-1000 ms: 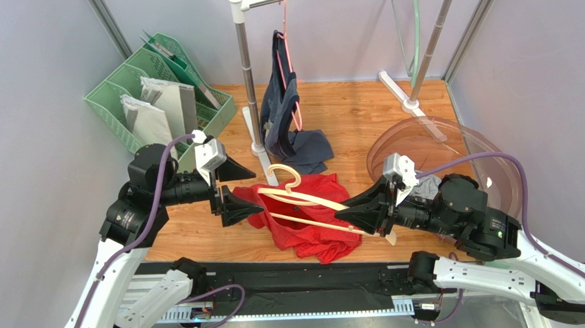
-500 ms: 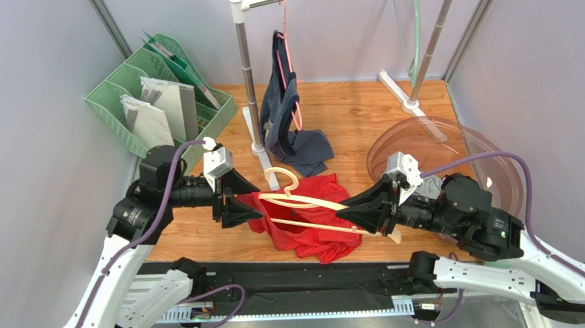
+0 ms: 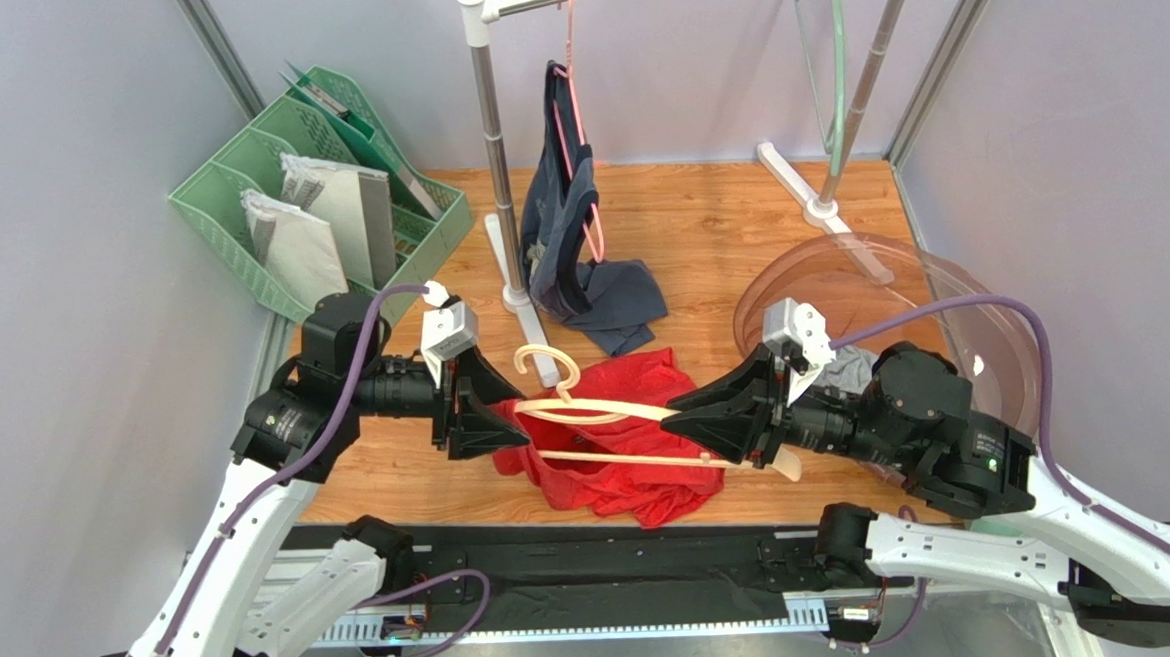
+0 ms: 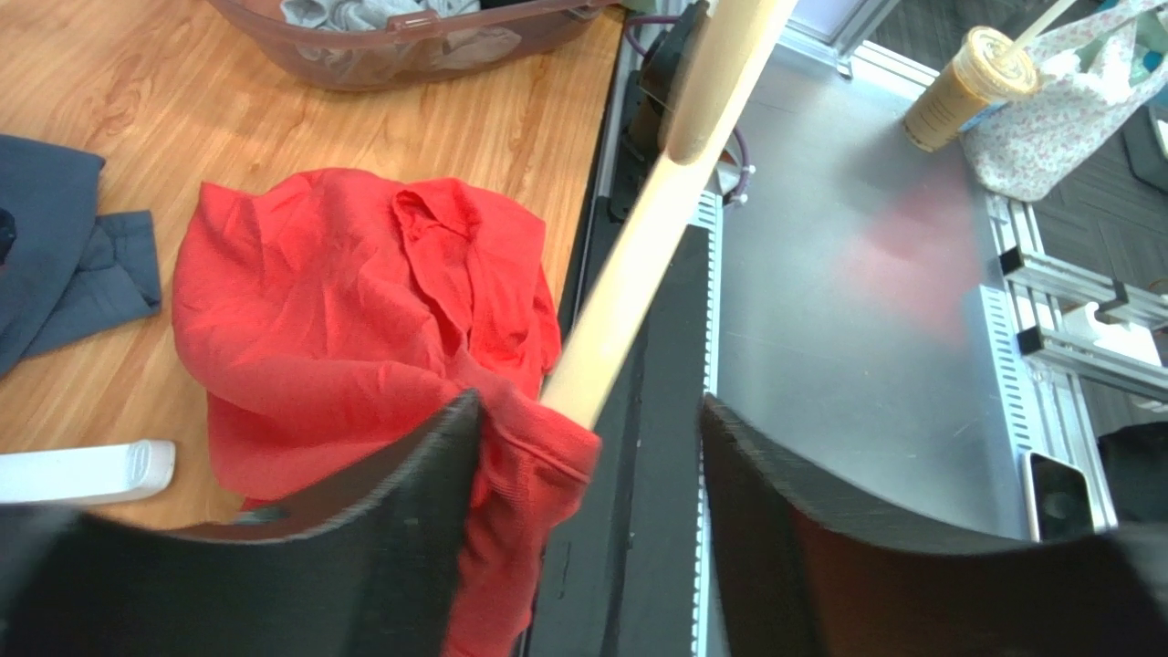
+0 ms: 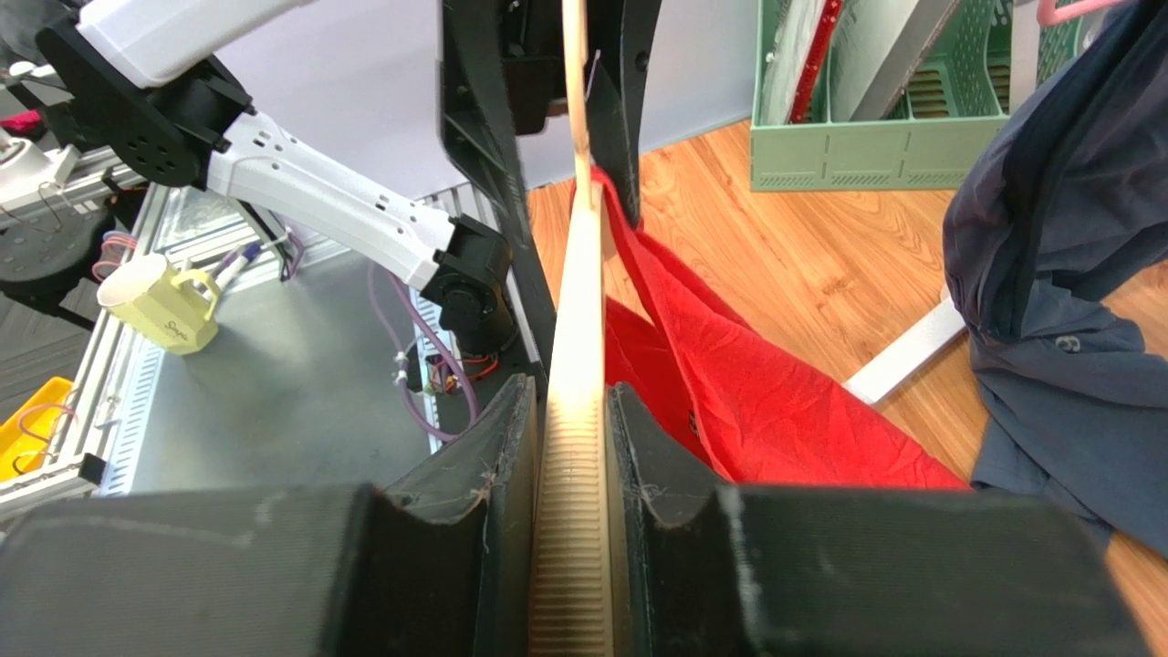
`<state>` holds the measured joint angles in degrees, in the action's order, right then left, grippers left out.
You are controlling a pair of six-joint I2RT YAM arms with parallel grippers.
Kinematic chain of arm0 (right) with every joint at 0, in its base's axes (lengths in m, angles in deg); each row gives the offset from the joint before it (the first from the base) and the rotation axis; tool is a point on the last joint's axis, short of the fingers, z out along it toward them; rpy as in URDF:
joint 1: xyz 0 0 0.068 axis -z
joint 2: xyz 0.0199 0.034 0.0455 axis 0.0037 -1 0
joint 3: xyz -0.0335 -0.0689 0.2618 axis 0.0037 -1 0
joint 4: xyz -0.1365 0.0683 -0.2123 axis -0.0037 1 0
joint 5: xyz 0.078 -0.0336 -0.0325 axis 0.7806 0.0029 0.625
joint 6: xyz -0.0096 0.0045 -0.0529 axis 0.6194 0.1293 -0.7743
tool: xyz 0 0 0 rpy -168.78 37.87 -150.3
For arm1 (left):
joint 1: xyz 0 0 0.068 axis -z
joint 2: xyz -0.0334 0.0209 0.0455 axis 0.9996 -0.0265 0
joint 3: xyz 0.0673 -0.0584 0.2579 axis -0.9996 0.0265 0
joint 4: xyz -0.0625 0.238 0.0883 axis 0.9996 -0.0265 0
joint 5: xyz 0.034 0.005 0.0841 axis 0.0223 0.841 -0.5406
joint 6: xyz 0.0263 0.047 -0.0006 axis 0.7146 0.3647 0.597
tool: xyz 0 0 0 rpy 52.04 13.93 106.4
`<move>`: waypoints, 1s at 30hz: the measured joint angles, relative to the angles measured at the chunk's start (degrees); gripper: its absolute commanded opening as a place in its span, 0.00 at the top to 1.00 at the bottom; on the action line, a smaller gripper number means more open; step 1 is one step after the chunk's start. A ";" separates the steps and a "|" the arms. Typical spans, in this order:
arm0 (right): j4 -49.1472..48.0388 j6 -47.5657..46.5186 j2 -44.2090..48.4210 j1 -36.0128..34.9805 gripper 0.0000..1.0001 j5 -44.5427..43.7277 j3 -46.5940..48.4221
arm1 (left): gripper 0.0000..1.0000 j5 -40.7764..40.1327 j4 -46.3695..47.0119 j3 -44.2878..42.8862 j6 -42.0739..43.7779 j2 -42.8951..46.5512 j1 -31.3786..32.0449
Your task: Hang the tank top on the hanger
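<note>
The red tank top (image 3: 621, 470) lies crumpled at the table's front edge. The cream hanger (image 3: 611, 411) is held over it, hook (image 3: 545, 364) toward the back. My right gripper (image 3: 709, 420) is shut on the hanger's right arm; in the right wrist view the ribbed arm (image 5: 576, 411) is clamped between the jaws (image 5: 573, 452), with the top (image 5: 740, 397) hanging beside it. My left gripper (image 3: 478, 412) is open at the hanger's left end. In the left wrist view the hanger tip (image 4: 645, 260) and a fold of the top (image 4: 521, 452) sit between its jaws (image 4: 590, 431), the fold resting on the left finger.
A navy top on a thin pink hanger (image 3: 566, 195) hangs from the rack pole (image 3: 495, 153), its hem piled on the table behind the red top. A green file rack (image 3: 328, 192) stands back left. A clear tub (image 3: 906, 297) with grey cloth is at right. A mint hanger (image 3: 825, 46) hangs back right.
My left gripper has moved down to the hanger's left end and the top's edge. The hanger, held in my right gripper, has shifted a little left and levelled.
</note>
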<state>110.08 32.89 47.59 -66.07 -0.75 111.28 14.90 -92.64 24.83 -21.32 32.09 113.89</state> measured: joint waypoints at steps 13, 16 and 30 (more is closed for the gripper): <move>-3.63 0.44 -2.60 2.62 1.00 -0.63 0.57 | 1.00 0.79 0.66 1.64 1.25 2.14 0.17; -3.58 0.28 -3.56 3.10 1.00 -1.14 0.55 | 1.00 -0.46 0.28 1.79 1.25 3.41 0.17; 9.05 -3.80 -8.46 3.76 0.48 -17.77 7.93 | 1.00 -18.34 -0.92 2.75 3.30 5.53 5.11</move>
<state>119.13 29.09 39.13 -62.31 -18.52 119.22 -3.44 -93.56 27.58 -18.02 37.62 119.00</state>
